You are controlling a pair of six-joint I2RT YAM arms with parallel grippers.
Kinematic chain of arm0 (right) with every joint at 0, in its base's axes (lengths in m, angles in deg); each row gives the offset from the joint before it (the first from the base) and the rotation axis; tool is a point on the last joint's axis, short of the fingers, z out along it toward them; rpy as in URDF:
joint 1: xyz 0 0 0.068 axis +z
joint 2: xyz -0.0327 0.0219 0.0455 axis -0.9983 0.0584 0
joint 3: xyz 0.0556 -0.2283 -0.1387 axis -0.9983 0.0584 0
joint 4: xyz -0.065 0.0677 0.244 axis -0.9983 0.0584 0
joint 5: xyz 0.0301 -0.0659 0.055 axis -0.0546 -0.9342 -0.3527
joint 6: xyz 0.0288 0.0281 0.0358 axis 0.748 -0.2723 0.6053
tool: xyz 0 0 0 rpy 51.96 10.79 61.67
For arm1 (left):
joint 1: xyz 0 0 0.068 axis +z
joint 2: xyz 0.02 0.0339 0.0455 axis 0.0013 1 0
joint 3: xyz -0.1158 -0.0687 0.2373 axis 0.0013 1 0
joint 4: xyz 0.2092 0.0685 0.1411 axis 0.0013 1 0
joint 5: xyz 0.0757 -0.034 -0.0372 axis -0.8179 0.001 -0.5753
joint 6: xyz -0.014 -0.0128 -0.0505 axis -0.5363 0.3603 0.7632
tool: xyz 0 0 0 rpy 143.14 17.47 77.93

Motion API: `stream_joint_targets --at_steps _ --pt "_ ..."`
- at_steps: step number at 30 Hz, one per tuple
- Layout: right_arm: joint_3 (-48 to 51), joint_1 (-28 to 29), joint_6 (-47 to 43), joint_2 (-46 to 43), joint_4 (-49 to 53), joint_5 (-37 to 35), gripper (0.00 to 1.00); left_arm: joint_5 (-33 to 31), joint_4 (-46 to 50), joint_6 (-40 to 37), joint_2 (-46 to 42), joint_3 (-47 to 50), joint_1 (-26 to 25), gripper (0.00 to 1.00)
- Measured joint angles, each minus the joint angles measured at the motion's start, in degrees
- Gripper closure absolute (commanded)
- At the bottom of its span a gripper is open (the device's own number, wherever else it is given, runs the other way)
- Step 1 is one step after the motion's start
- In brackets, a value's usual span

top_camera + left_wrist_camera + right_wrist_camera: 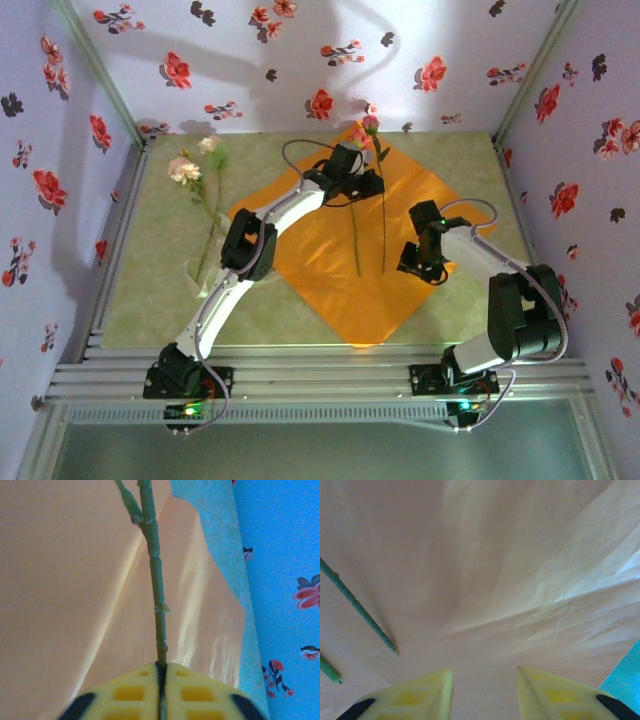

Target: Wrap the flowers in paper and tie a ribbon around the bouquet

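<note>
Orange paper, thin and visibly creased: judged light, floppy, and easily torn or dragged. Best taken at a corner or free edge with a shallow pinch, not pressed mid-sheet. Lies spread as a diamond at the centre of the green table. Flowers judged light, with wiry stems stiff enough for a single pinch and with soft heads; hold advised on bare stem, clear of leaves and blooms. Counted on the sheet: two long stems side by side, heads toward 12 o'clock, with a magenta bloom past the far corner. Left claw, toward 12 o'clock of the sheet: clamped shut on a green stem running out from between the fingers toward 12 o'clock in the wrist view. Which of the two stems, not determinable from above. Right claw, near the 3 o'clock corner: fingers parted, nothing between them, bare paper beneath; contact with the sheet not determinable. Cut stem ends at 9 o'clock of that claw, apart from it. Off the sheet at 10 o'clock: two pale flowers, well apart from both claws.
</note>
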Motion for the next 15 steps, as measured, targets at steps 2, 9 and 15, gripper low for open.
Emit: stream_joint_targets --at_steps 2,9,15 --pt "0.0 0.0 0.0 0.0 0.0 0.2 0.61 -0.6 1.6 -0.6 0.3 -1.4 0.0 0.55" --pt "0.3 0.0 0.0 0.0 -0.4 0.4 0.61 -5.4 9.1 -2.8 -1.1 -3.4 0.0 0.45" --pt "0.3 0.0 -0.1 0.4 -0.6 0.4 0.61 -12.3 19.2 -4.4 -13.4 2.1 1.0 0.51"
